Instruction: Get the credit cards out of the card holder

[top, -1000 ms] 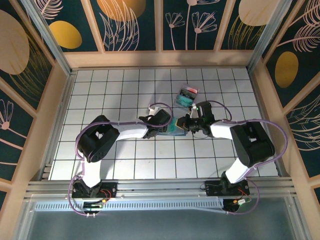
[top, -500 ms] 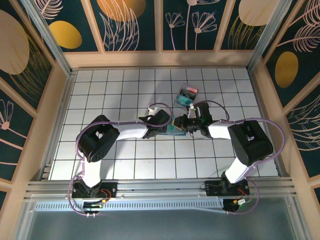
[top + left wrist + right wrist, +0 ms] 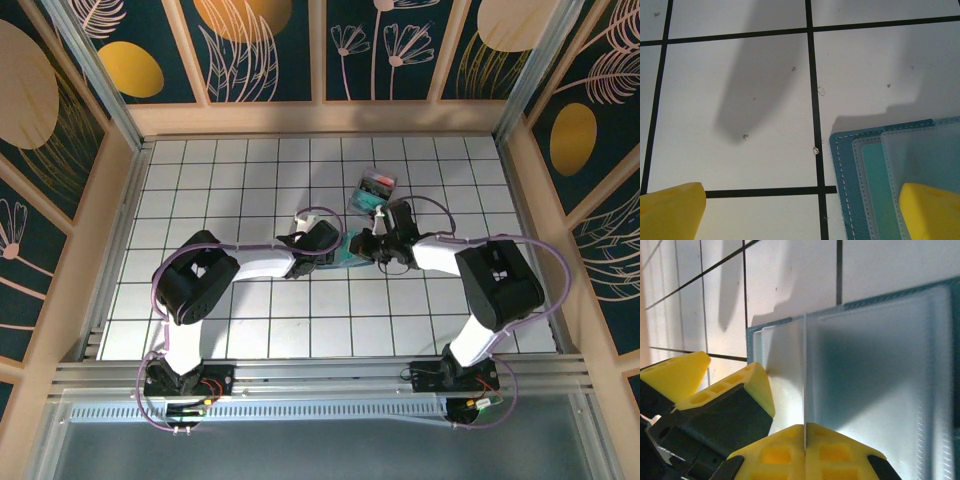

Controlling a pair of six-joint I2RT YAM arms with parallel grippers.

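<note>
Shifted slightly rearward, my right gripper (image 3: 805, 434) pinches a frosted flap (image 3: 865, 380) of the slate-blue soft bifold card holder (image 3: 845, 170); left gripper (image 3: 801, 212) gapes wide

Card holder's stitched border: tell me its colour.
Teal-blue with pale stitching; the card holder shows best in the left wrist view.

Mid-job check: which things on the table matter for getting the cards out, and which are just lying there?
Job: card holder; left end effector, open at its corner; right end effector, shut on its frosted flap.
Also for the job: clear tray with red and teal contents.
</note>
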